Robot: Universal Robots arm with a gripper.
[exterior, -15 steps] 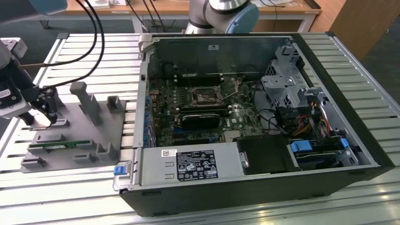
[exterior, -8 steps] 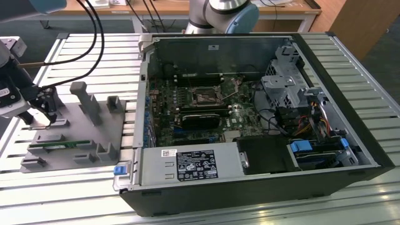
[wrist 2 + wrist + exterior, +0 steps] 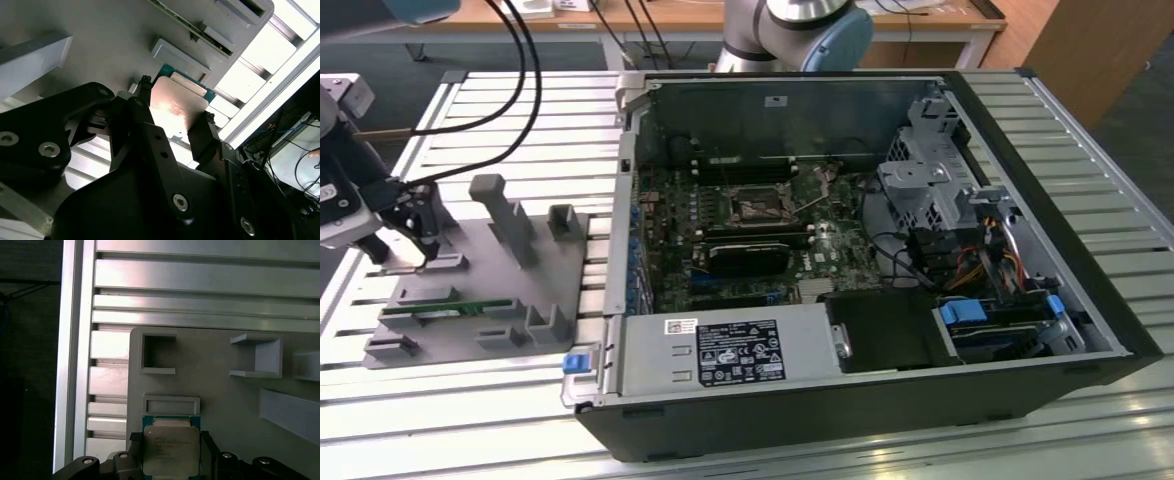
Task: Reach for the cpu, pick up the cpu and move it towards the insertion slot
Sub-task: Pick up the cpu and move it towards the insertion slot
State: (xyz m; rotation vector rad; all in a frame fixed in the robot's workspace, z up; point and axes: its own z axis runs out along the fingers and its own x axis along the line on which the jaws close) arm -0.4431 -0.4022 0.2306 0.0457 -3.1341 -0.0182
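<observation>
Arm base (image 3: 801, 35) stands behind open computer case (image 3: 854, 412). Wrist end reaches down at exterior view's left, gripper (image 3: 403, 238) low over grey tray (image 3: 580, 282) on slatted table (image 3: 454, 400), well apart from case. In both wrist views fingers (image 3: 136, 452) set wide, one against each opposite edge of cpu (image 3: 171, 447), clamping it. Cpu just beside raised frame on tray. Lifted or resting: cannot tell. Gripper body cut off at picture edge in first wrist view. Insertion slot (image 3: 758, 208) mid-board inside case, lever hard to make out.

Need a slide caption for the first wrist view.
Gripper closed on the cpu at the grey fixture plate, slatted aluminium table beyond.
</observation>
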